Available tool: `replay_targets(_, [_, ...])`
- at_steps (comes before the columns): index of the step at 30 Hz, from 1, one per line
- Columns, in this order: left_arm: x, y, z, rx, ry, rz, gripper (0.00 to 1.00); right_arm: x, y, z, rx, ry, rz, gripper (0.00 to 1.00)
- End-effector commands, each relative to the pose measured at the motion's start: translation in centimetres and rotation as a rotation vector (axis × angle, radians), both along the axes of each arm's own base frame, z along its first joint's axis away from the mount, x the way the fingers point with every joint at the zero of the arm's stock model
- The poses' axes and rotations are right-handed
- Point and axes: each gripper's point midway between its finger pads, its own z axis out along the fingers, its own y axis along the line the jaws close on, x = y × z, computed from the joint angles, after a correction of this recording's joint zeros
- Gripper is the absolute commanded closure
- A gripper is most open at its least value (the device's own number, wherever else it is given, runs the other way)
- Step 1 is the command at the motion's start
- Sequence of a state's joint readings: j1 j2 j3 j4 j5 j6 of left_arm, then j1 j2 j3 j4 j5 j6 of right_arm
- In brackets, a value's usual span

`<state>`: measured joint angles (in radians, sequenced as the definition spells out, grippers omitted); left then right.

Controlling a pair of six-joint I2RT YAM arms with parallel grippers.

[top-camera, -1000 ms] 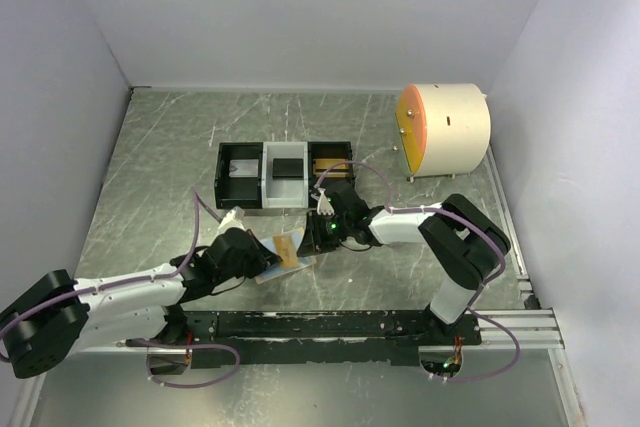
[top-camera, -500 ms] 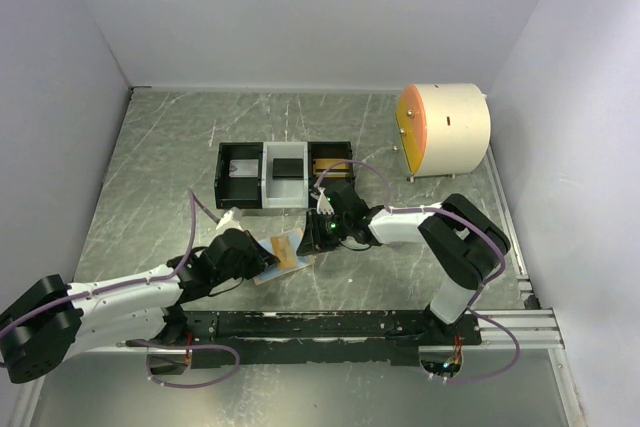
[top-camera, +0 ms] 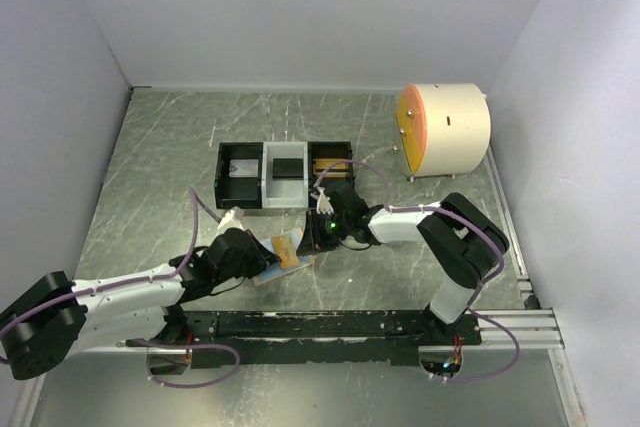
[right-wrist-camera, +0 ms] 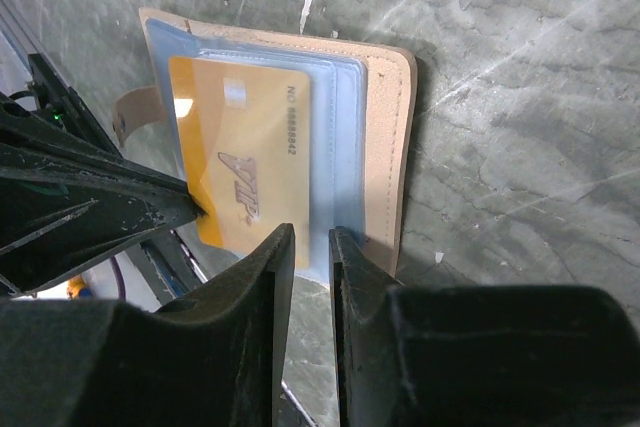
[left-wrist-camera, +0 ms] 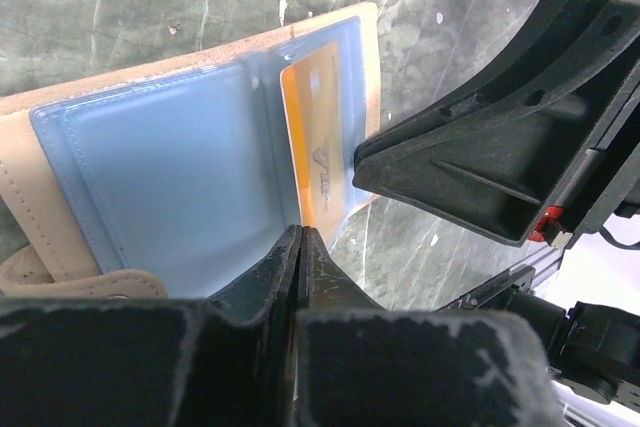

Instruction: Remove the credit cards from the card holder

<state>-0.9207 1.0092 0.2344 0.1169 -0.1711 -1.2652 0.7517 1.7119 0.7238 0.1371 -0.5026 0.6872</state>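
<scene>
Pinching the edge of a gold card with my left gripper (left-wrist-camera: 300, 237), I have its two fingers pressed together on the pale blue inner leaf, right at the lower corner of the card (left-wrist-camera: 320, 157). The wallet lies open on the table (top-camera: 160, 177) between my two arms, blue side up, its tan cover showing as a rim around the blue. The gold card shows partway out of a blue slot, printed face up.

My right gripper (right-wrist-camera: 310, 237) comes in from the opposite side. Its fingers stand a slim gap apart with nothing clamped between them. The tips sit over the wallet's edge just beside the card, and I cannot tell whether they touch it.

Beyond the wallet, near my right gripper, stands a three-part tray (top-camera: 262, 205). A black card (top-camera: 287, 168) lies in its white middle compartment. A cream drum (top-camera: 450, 127) with an orange face stands well apart at the far right of the table.
</scene>
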Motion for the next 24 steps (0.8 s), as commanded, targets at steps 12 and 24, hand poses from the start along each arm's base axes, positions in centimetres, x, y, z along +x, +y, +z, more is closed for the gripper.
replay_targets(12, [-0.2,1.2,0.8,0.045,0.014,0.038,0.93,1.0,0.7,3.3,0.019,-0.108,0.048,0.76])
replay_targets(24, [0.1,0.3,1.4,0.029,0.006,0.012,0.89,0.8,2.2,0.0,-0.059,-0.055,0.058,0.73])
